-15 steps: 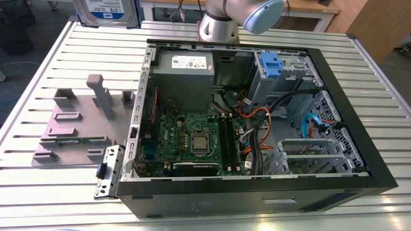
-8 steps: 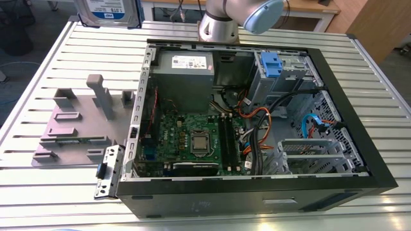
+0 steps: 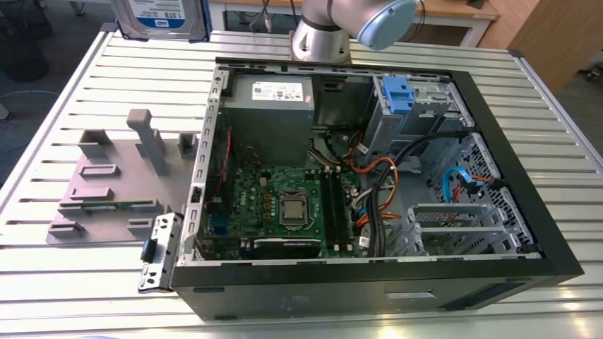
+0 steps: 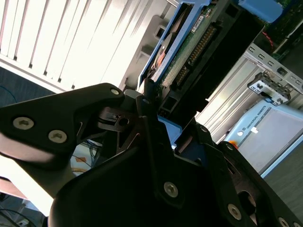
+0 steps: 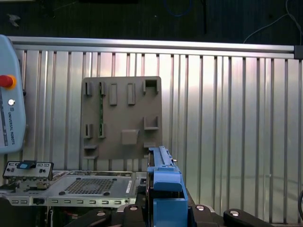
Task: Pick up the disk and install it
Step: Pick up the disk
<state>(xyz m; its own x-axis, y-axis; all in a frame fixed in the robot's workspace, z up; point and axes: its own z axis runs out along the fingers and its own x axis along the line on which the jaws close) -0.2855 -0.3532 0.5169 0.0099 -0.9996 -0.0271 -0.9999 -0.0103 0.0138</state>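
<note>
The disk (image 3: 160, 15) is in the claw's grip, out beyond the far wall of the open computer case (image 3: 527, 212) and toward the exterior view's left, with its blue-and-white label facing that camera. In the second wrist view the disk (image 4: 189, 52) stands edge-on out of the gripper (image 4: 161, 127), showing its green circuit board and connector row with a blue rail along one side. In the first wrist view the gripper (image 5: 165, 210) is clamped on the disk (image 5: 165, 182), whose blue rail rises between the black fingers (image 5: 137, 208).

The robot arm (image 3: 349, 25) stands just behind the case's far wall. Inside the case, the grey power supply (image 3: 271, 99) sits in the far corner on the exterior view's left. The green motherboard (image 3: 282, 205) lies nearer the camera than that, and a blue drive-bay latch (image 3: 396, 95) sits at the far wall toward the exterior view's right.

A grey fixture tray (image 3: 113, 183) lies beside the case on the exterior view's left, apart from it. It also appears in the first wrist view (image 5: 122, 118), past the case's perforated edge.

The case and the tray both rest on the slatted aluminium table (image 3: 565, 155). A teach pendant (image 5: 9, 104) is at the picture's edge in the first wrist view.
</note>
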